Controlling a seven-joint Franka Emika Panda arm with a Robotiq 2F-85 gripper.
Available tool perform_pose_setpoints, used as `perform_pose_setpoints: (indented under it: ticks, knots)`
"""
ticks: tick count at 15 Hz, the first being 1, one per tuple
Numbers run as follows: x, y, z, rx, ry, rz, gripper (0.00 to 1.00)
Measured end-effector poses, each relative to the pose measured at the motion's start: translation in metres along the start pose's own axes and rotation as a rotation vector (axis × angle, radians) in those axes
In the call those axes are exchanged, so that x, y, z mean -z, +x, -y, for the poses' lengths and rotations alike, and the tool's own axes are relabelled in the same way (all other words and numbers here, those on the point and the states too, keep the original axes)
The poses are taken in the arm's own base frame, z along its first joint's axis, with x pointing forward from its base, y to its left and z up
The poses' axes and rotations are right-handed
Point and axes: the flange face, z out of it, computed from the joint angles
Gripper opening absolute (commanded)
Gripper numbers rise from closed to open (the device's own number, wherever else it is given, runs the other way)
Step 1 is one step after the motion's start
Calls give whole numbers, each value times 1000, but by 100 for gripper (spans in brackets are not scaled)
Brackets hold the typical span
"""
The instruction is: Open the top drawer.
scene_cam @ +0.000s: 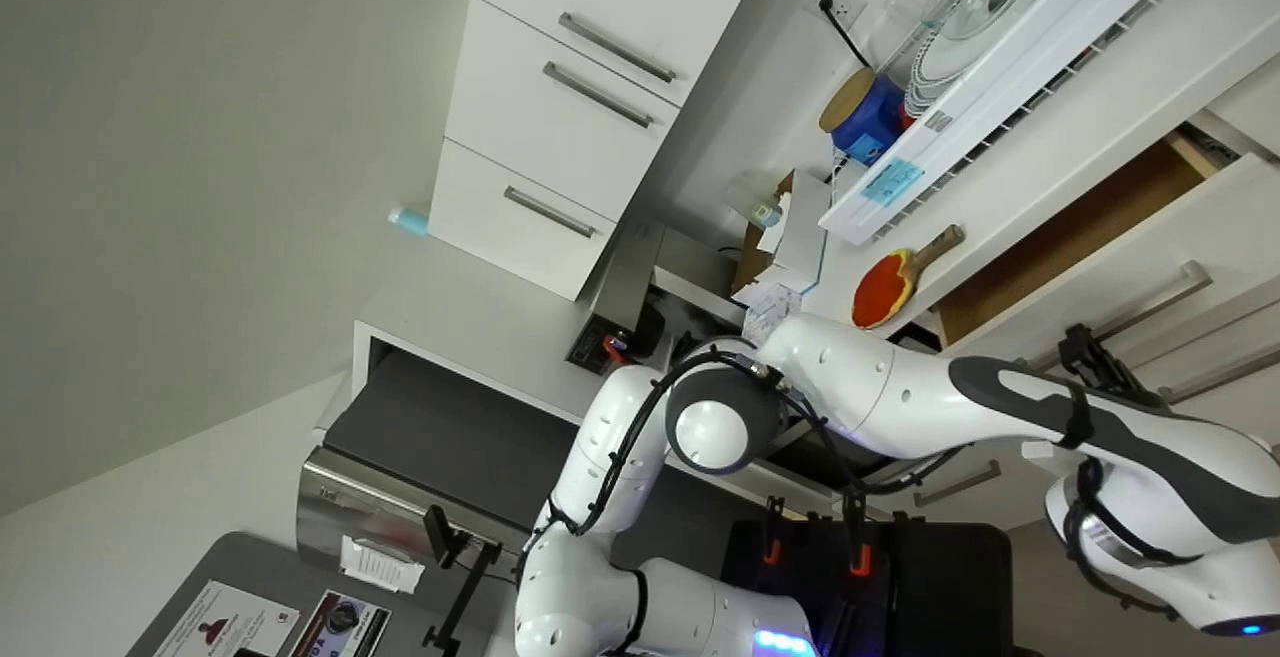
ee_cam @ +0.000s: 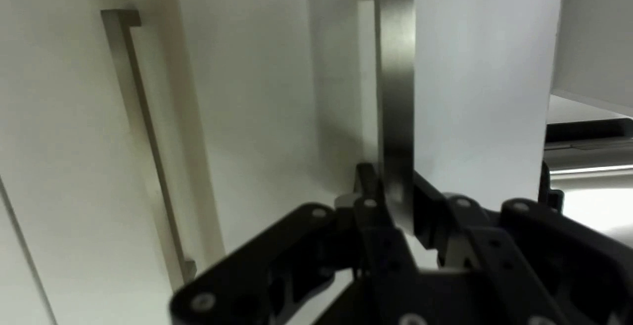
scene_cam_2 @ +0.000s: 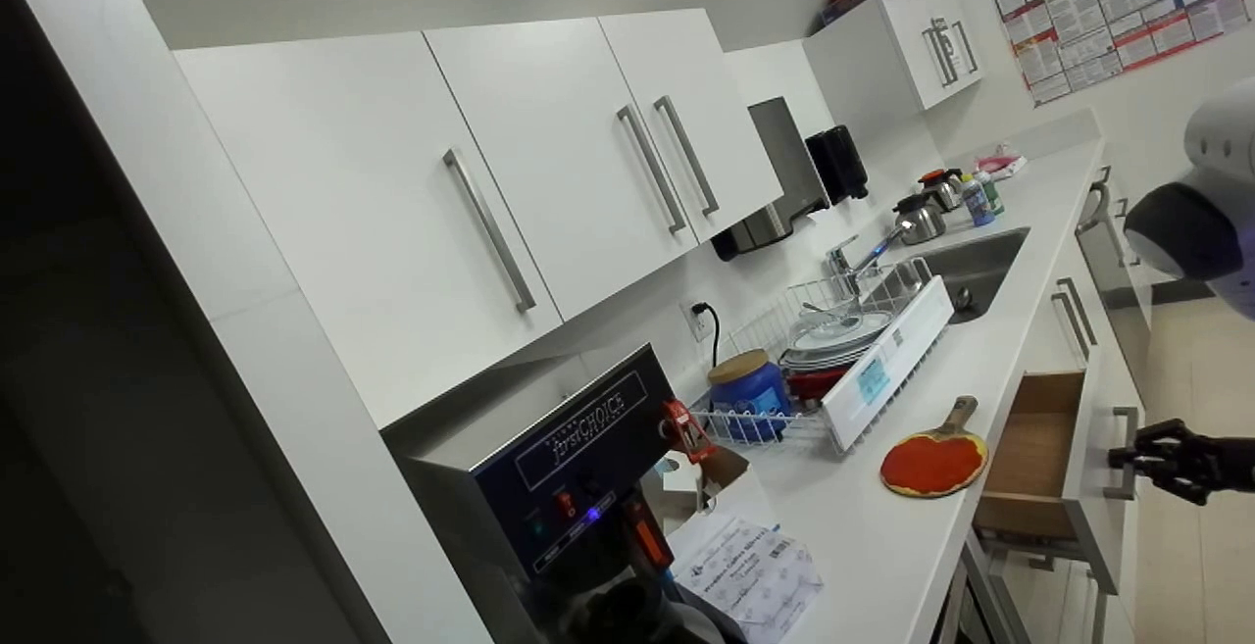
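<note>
Pull judged only just begun, the bar handle (ee_cam: 397, 82) of the top drawer (scene_cam_2: 1090, 487) held in the pincer (ee_cam: 395, 189).
In an exterior view, a red-faced paddle (scene_cam_2: 934, 465) could be seen on the white desk (scene_cam_2: 863, 566), then the top drawer just below the desk's edge, slid partly out with its light-brown inside (scene_cam_2: 1039, 428) laid bare, and last the pincer at its front. In the wrist view, at left, a lower handle (ee_cam: 142, 142) was shown untouched, while the bar handle was clasped between the pincer's close-set fingers (ee_cam: 367, 181), with scarcely a gap shown. Most of the travel was judged still to come; a steady, straight outward pull was called for if more travel was wanted, otherwise a loosened grip and a straight backing off.
</note>
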Motion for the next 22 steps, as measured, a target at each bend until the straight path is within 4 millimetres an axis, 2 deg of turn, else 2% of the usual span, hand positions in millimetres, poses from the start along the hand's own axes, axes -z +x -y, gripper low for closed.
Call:
perform_pose_setpoints:
  ticks: [6, 11, 12, 13, 15, 20, 22]
  knots:
    - [67, -3, -1, 2, 9, -10, 4]
    - [109, -4, -1, 3, 12, -20, 4]
    - [114, -5, -1, 3, 12, -22, 40]
    - [116, -5, 0, 4, 12, -23, 41]
    - [119, -6, -2, 2, 15, -33, 53]
    - [124, -6, -12, -7, -22, -85, 95]
    - [135, -2, -12, 1, -42, -104, 100]
